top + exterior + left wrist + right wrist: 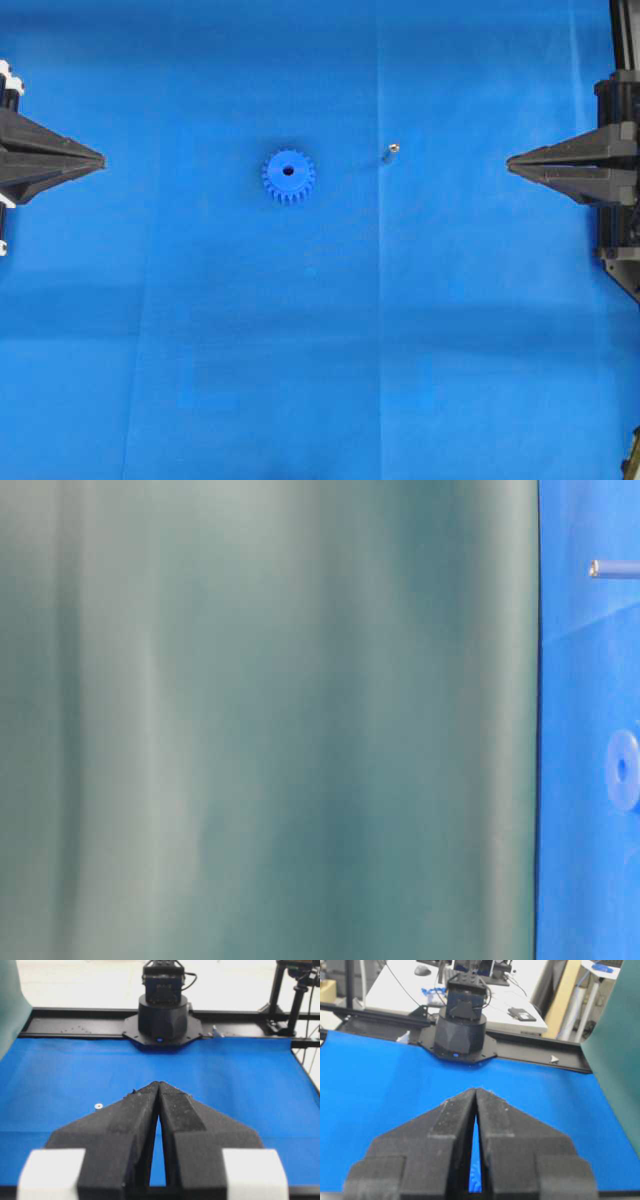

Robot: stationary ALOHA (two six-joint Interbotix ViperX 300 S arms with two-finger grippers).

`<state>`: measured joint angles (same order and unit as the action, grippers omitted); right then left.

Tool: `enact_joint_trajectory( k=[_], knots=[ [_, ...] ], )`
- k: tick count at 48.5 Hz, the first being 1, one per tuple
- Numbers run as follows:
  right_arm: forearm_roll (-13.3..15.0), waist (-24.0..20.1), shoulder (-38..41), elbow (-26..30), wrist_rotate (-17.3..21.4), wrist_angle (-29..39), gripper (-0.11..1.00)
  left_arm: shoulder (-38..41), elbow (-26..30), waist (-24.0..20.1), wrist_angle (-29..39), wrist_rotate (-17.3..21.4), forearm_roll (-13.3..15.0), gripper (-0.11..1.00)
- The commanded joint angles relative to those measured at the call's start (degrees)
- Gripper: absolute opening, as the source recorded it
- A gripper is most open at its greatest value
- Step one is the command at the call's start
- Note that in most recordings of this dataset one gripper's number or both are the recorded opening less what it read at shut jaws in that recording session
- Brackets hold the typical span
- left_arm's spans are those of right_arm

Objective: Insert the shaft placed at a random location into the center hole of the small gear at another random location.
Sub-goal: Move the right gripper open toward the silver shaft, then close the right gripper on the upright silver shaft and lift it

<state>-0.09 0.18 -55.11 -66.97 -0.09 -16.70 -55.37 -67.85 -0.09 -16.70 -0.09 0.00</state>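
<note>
Left claw (158, 1084) tips together, gear hidden behind.

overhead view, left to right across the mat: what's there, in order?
left gripper, shut and empty → small gear with its center hole → shaft, standing apart from the gear → right gripper, shut and empty. All over the blue mat.

I see my black left gripper (100, 160) and black right gripper (510, 162) at opposite edges, tips pressed together, pointing inward, holding nothing.
</note>
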Motion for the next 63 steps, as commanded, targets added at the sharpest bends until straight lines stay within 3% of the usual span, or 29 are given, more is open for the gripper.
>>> enact_joint_trajectory(
  k=[1,6,15,29,36,44,47,54,63],
  knots=[
    [-0.1,0.1,0.3,1.0,0.0,-0.3,0.0,-0.4,1.0,0.4,1.1,-0.3,-0.2,0.0],
    [-0.1,0.1,0.6,1.5,0.0,1.0,-0.06,-1.1,1.0,0.4,1.9,-0.6,-0.2,0.0],
    [-0.4,1.4,1.8,1.6,0.4,1.1,-0.06,-1.9,0.8,0.4,1.9,-0.4,-0.2,0.0],
    [-3.3,5.3,10.8,0.6,0.4,-2.3,-0.02,-2.0,0.6,0.4,2.0,-0.4,-0.2,0.0],
    [-5.3,7.2,18.2,0.6,0.4,-5.8,0.2,-2.0,0.5,0.4,2.0,-0.5,-0.2,0.0],
    [-5.7,8.8,28.0,1.0,0.4,-10.7,0.7,-2.0,0.4,0.4,2.0,-0.4,-0.2,0.0],
    [-5.7,9.1,31.6,1.0,0.4,-13.2,0.83,-2.0,0.3,0.3,2.0,-0.5,-0.2,0.0],
    [-6.8,9.8,39.7,1.1,0.4,-19.4,0.76,-2.1,0.0,0.4,2.0,-0.5,-0.1,0.0],
    [-9.8,10.4,48.1,1.4,0.4,-25.5,0.76,-2.1,-0.1,0.4,2.0,-0.5,-0.2,0.0]
  ],
)
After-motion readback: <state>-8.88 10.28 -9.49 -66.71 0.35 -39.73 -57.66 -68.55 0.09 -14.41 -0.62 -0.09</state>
